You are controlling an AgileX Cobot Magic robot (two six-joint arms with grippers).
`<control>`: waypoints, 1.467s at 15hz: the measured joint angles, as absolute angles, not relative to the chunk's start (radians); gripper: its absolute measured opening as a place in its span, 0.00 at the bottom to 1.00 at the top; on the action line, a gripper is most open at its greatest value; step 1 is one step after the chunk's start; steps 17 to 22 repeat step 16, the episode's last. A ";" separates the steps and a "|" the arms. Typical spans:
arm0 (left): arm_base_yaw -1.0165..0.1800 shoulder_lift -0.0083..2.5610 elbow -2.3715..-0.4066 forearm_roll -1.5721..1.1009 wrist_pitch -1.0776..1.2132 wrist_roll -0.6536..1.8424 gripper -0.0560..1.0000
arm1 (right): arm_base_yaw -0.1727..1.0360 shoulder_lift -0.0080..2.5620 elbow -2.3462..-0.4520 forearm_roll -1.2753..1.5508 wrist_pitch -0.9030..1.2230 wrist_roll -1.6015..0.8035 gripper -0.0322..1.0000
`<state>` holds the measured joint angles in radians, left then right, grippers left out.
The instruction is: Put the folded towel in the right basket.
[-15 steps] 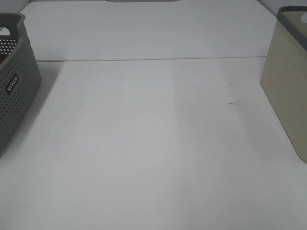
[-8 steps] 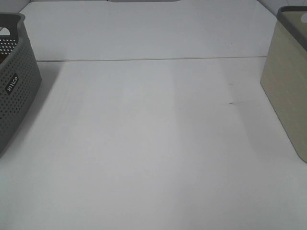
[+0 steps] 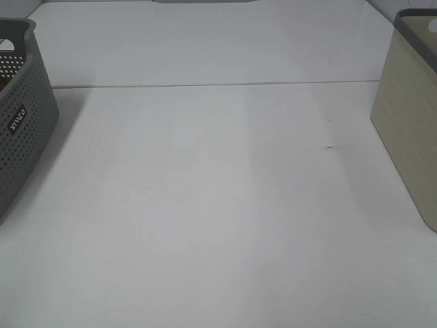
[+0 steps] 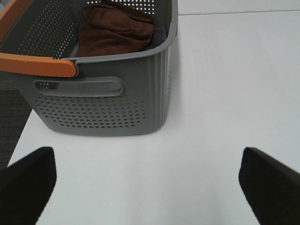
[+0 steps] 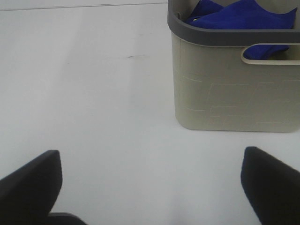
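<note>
I am looking down on a white table [image 3: 205, 205] with a thin seam [image 3: 205, 85] running across it toward the far side, and one small dark mark [image 3: 330, 146] on the surface near the beige basket [image 3: 410, 130]. That basket stands at the right edge of the overhead view, cut off by the frame; the grey perforated basket [image 3: 20, 130] stands well apart from it at the opposite edge, also cut off. Everything between the two is bare white surface, and neither arm shows from above. From my right wrist camera the beige basket [image 5: 234, 89] has a dark grey rim and a slot handle, and blue cloth [image 5: 234, 14] lies inside it. The right gripper [image 5: 150, 187] hangs over the table short of that basket, its fingers [image 5: 269, 183] spread wide with nothing between them. From my left wrist camera the grey basket [image 4: 108, 93] has an orange handle [image 4: 37, 65], and the folded brown towel [image 4: 115, 30] lies inside it, far from the beige basket. The left gripper [image 4: 150, 183] has its fingers [image 4: 26, 183] equally far apart, empty. Past the table's edge beside the grey basket I see dark floor [image 4: 11, 112].
</note>
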<state>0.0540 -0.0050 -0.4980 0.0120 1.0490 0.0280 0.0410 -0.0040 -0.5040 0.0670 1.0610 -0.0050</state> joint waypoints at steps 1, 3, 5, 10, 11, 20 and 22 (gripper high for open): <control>0.054 -0.005 -0.498 0.012 1.049 0.028 0.99 | 0.041 -0.004 -0.504 0.069 1.061 -0.005 0.99; 0.054 -0.005 -0.498 0.012 1.049 0.028 0.99 | 0.041 -0.004 -0.504 0.069 1.061 -0.005 0.99; 0.054 -0.005 -0.498 0.012 1.049 0.028 0.99 | 0.041 -0.004 -0.504 0.070 1.061 -0.005 0.99; 0.054 -0.005 -0.498 0.012 1.049 0.028 0.99 | 0.041 -0.004 -0.504 0.070 1.061 -0.005 0.99; 0.054 -0.005 -0.498 0.012 1.049 0.028 0.99 | 0.041 -0.004 -0.504 0.070 1.061 -0.005 0.99; 0.054 -0.005 -0.498 0.012 1.049 0.028 0.99 | 0.041 -0.004 -0.504 0.070 1.061 -0.005 0.99; 0.054 -0.005 -0.498 0.012 1.049 0.028 0.99 | 0.041 -0.004 -0.504 0.070 1.061 -0.005 0.99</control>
